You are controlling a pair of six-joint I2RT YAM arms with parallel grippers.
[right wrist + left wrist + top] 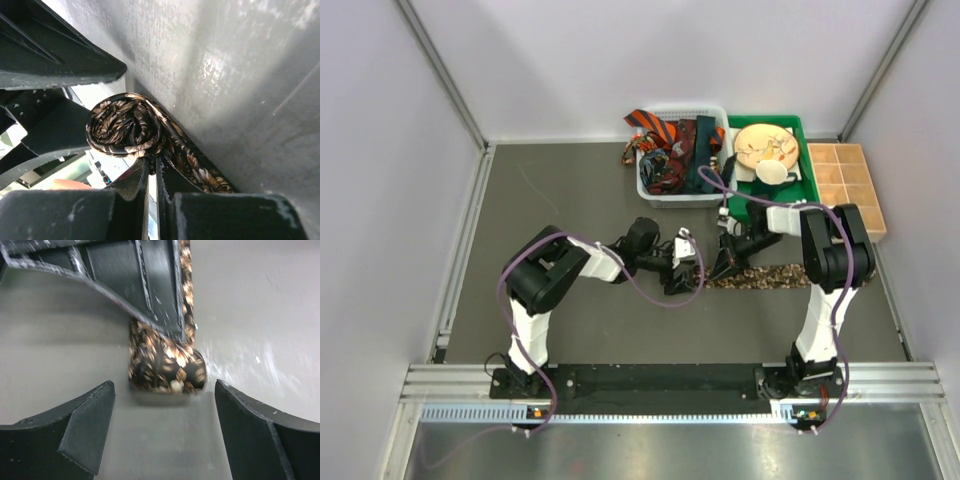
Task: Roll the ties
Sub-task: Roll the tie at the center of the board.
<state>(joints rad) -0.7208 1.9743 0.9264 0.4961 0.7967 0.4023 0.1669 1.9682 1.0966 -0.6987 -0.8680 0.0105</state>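
Observation:
A brown-black speckled tie (767,277) lies flat on the grey table, and its left end is wound into a small roll (167,367) (127,125). My right gripper (152,165) (725,262) is shut, its tips pinching the fabric at the edge of that roll. My left gripper (165,430) (685,265) stands open just left of the roll. The roll lies a little ahead of the left fingers and touches neither of them. More ties (665,140), one of them orange-black striped, are heaped in the white mesh basket (655,192).
At the back, right of the basket, stands a green bin (807,165) holding a round wooden plate and a white cup. A wooden compartment tray (848,185) sits at the far right. Grey walls close in the table on three sides.

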